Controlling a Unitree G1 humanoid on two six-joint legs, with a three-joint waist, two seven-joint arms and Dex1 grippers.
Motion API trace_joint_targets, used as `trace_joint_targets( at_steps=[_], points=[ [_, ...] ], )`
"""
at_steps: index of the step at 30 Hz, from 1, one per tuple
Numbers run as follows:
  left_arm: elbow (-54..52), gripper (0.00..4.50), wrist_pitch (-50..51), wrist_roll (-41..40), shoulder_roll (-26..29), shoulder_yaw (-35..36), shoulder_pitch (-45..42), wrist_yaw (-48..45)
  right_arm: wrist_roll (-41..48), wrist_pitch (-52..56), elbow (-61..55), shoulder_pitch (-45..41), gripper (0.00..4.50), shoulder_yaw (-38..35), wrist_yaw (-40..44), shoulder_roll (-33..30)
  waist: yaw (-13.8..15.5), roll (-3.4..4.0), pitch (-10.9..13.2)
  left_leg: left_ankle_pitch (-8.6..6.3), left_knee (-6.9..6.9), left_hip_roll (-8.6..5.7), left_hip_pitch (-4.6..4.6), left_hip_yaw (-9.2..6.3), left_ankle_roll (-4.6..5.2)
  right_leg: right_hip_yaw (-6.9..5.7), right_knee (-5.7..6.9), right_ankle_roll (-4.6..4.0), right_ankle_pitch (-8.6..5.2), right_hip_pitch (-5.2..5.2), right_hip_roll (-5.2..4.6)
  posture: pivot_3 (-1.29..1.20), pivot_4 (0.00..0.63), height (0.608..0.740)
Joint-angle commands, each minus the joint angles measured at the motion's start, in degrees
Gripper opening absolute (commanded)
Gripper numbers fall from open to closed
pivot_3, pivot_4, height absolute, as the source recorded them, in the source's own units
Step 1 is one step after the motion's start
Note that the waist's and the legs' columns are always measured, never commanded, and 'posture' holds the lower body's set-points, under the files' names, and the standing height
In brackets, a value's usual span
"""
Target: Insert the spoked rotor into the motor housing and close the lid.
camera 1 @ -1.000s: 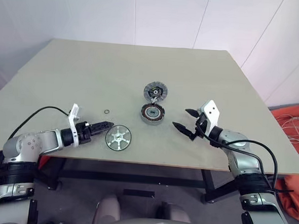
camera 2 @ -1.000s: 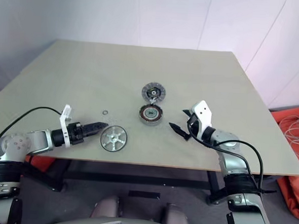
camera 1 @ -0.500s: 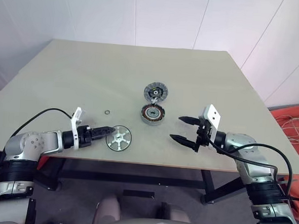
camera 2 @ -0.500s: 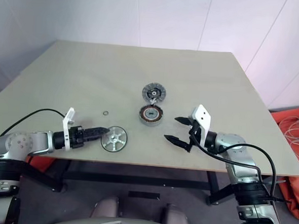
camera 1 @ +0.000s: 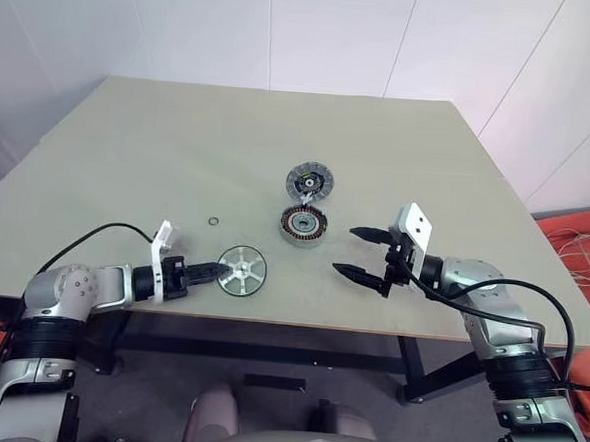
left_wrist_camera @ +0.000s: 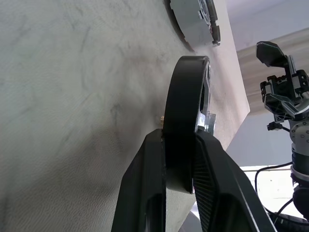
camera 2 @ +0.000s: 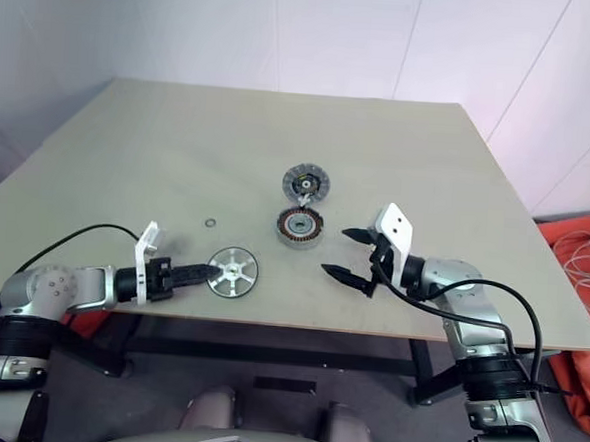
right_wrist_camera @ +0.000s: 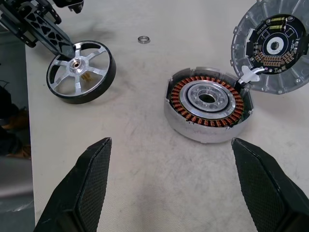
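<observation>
L gripper (left_wrist_camera: 181, 159) pinches spoked rotor (camera 1: 242, 271) rim (R gripper (camera 1: 364, 253) wide open).

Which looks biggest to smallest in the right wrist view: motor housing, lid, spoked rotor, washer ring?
1. motor housing
2. lid, cropped at the frame edge, so close to the housing and unsure
3. spoked rotor, farther from the camera
4. washer ring, by far smallest

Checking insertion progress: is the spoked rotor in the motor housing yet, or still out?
Out. The spoked rotor lies on the table apart from the motor housing, whose copper windings show uncovered; the left gripper has its fingers on the rotor's rim.
</observation>
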Motion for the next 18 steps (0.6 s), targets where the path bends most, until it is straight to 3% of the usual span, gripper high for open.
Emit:
trace_joint_targets(
  at_steps=[1, 10, 18],
  points=[
    [0.13, 0.43, -1.16, -0.72, -0.49, 2.52, -1.28, -0.7, 0.21, -1.2, -1.04, -1.55, 4.5, -0.08, -0.55, 0.27, -0.01, 0.0, 0.0, 0.0, 0.0, 0.0, 0.0, 0.0, 0.0, 0.0, 0.0, 0.0, 0.0, 0.0, 0.0, 0.0, 0.0, 0.74],
    [-0.31, 0.43, -2.27, -6.93, -5.08, 18.22, -1.19, 8.27, -0.62, -1.97, -0.31, -1.12, 4.5, 0.1, -1.08, 0.25, -0.06, 0.0, 0.0, -0.01, -0.01, 0.0, -0.05, 0.0, 0.01, -0.03, -0.07, -0.04, 0.02, 0.0, 0.0, 0.0, 0.0, 0.74],
    [-6.06, 0.43, -0.01, -11.96, -7.53, 25.3, 4.74, 15.45, -1.44, -2.8, 0.91, -1.95, 4.5, 0.71, -0.84, 0.26, -0.13, 0.0, 0.0, -0.09, -0.02, 0.02, -0.13, -0.02, 0.15, -0.05, -0.24, -0.05, 0.03, 0.0, 0.02, 0.0, 0.0, 0.74]
  ],
)
